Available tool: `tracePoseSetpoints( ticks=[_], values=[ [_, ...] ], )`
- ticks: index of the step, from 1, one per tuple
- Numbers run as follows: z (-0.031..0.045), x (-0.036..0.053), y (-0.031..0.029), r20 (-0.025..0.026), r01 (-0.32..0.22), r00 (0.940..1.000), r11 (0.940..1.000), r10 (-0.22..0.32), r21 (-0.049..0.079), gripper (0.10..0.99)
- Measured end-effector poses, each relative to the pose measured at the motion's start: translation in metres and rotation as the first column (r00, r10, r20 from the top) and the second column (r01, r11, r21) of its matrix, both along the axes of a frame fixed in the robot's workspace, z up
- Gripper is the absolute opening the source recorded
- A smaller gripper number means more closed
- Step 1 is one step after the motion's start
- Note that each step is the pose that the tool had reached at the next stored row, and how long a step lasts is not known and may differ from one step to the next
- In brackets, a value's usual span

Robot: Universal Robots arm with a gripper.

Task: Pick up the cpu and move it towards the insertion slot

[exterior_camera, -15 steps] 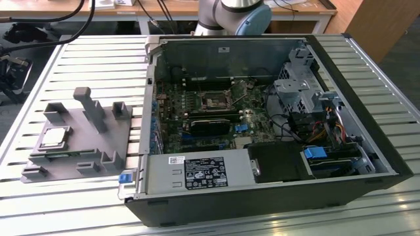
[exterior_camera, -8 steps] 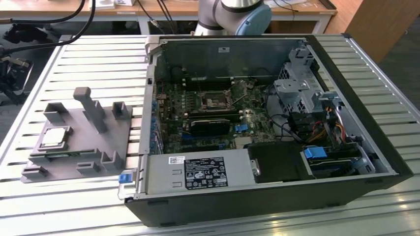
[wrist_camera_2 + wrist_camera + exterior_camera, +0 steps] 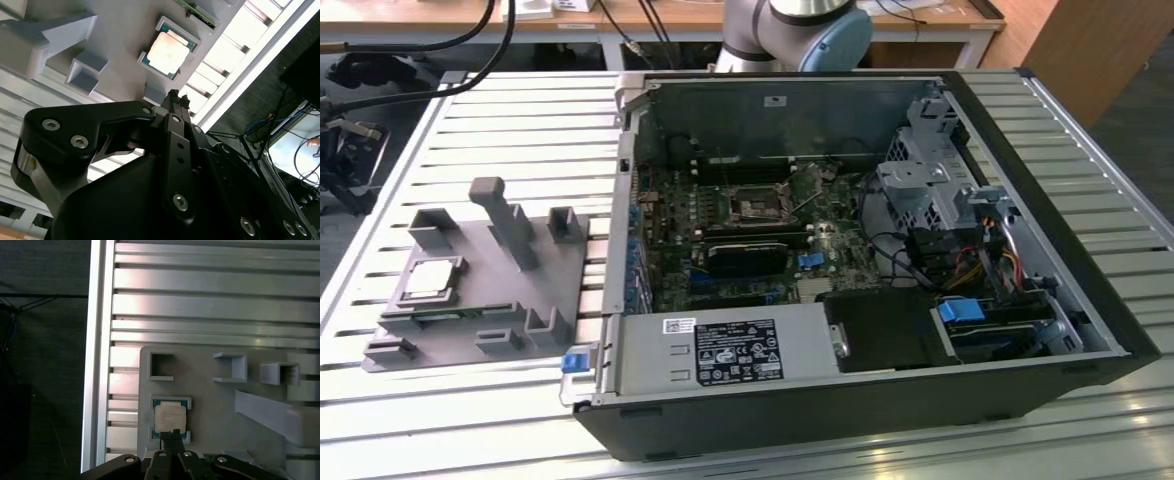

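The cpu (image 3: pixel 430 276) is a small silvery square lying flat in a recess of the grey plastic tray (image 3: pixel 483 272), at the exterior view's left. In both wrist views the gripper (image 3: pixel 173 433) (image 3: pixel 175 96) hovers above the tray, its narrow black fingers pressed together and empty. Their tips point at the edge of the cpu (image 3: pixel 170 418) (image 3: pixel 167 54) without touching it. The insertion slot (image 3: pixel 757 207) is a square socket with a dark centre on the motherboard inside the open computer case.
The open black computer case (image 3: pixel 1110 305) stands at the exterior view's right, with its power supply (image 3: pixel 720 352) nearest the camera. Upright posts (image 3: pixel 507 222) rise from the tray. The slatted aluminium table (image 3: pixel 520 120) ends at an edge (image 3: pixel 95 365) close to the tray.
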State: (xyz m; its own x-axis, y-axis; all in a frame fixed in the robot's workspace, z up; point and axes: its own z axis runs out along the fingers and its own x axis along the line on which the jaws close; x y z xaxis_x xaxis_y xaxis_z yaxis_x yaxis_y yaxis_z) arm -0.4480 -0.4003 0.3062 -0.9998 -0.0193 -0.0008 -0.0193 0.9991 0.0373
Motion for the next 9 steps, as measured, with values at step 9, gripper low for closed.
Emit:
tracePoseSetpoints(
  ticks=[9],
  values=[
    [-0.0038,0.0,0.0,0.0001,0.0,1.0,1.0,0.0,0.0,0.106]
  ],
)
